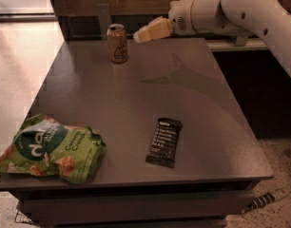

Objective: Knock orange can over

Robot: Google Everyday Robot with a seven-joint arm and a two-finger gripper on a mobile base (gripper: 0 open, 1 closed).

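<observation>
The orange can (118,43) stands upright near the far left part of the grey table (136,103). It is orange-gold with a silver top rim and a dark mark on its side. My gripper (138,36) is at the end of the white arm (231,11), which reaches in from the upper right. The cream-coloured tip points left and hovers just to the right of the can's top, a small gap apart from it.
A black snack bar (164,141) lies on the table's near middle right. A green chip bag (48,148) lies at the near left corner. A dark wooden wall and a ledge run behind the table. A striped cable (266,199) lies on the floor at lower right.
</observation>
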